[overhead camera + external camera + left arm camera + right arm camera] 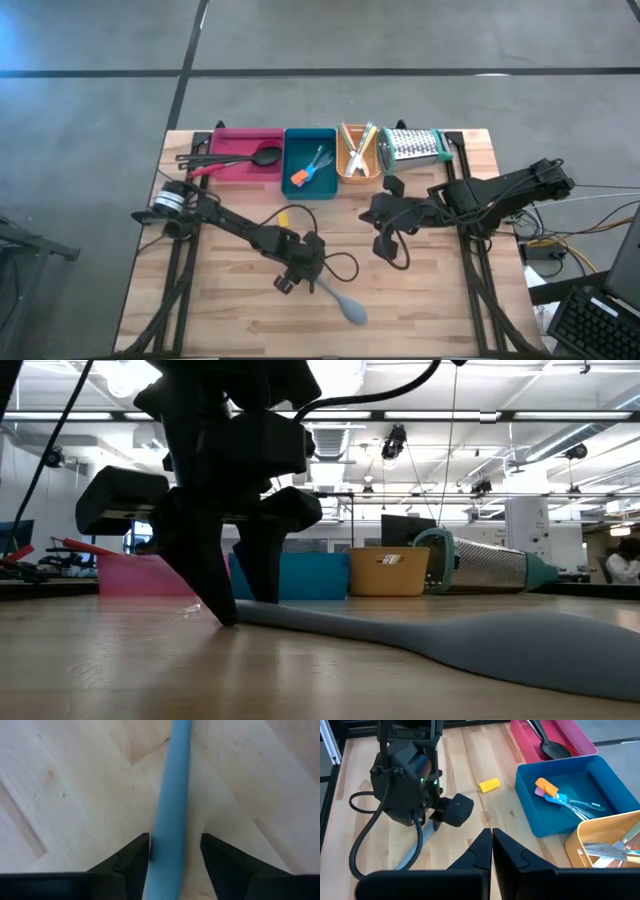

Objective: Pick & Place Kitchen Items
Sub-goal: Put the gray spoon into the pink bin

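A grey spoon (345,305) lies flat on the wooden table near its front middle, its head toward the near edge. My left gripper (298,270) is open and points down over the spoon's handle (172,785), one finger on each side. In the low view its fingertips (228,615) reach the table top. My right gripper (491,837) is shut and empty, above the table right of centre (378,222). A small yellow piece (287,213) lies loose on the table between the left gripper and the trays. My left gripper straddles the spoon's handle (167,845) from above, fingers pointing down and standing across it. One finger (135,855) stands right against the handle and the other (220,860) stands off with a gap. I cannot tell whether it touches. The spoon lies on the table.
Along the far edge stand a pink tray (232,135) with long black spoons, a teal tray (288,165) with small tools, an orange tray (358,178) with utensils and a metal grater (415,146). A loop of the left arm's cable (345,265) hangs beside the left gripper.
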{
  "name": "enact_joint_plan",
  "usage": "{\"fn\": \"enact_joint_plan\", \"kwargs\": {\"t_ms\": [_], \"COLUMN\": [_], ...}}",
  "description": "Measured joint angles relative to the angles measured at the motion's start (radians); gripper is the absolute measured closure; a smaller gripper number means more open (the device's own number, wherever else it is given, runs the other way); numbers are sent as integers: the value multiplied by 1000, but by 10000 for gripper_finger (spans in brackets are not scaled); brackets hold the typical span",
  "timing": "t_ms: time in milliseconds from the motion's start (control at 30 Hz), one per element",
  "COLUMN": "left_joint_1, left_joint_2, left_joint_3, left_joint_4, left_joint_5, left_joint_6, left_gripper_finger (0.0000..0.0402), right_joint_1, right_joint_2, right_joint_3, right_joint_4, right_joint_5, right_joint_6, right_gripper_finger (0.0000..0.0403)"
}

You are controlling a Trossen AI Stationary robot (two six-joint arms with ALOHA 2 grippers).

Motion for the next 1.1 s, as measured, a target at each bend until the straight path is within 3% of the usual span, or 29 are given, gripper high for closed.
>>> {"fn": "enact_joint_plan", "kwargs": {"t_ms": [233,400,600,833,1100], "left_joint_1": [-1,-1,0,35,178], "left_joint_2": [1,-6,-85,-296,-598], "left_joint_3": [2,33,126,125,60], "left_joint_4": [0,-57,-348,-541,-740], "left_joint_5": [15,11,-98,-249,-418], "left_joint_6": [32,27,13,-28,-144], "left_gripper_finger": [317,318,318,318,318], "right_joint_1": [0,0,0,0,0], "right_joint_2": [0,0,0,0,0], "right_joint_3": [-2,-3,-3,-4,-8], "right_joint_4": [1,1,0,0,2], "right_joint_5": [0,1,1,8,9], "right_joint_6": [-6,-19,-19,-41,-42], "right_gripper_finger": [394,394,394,394,394]}}
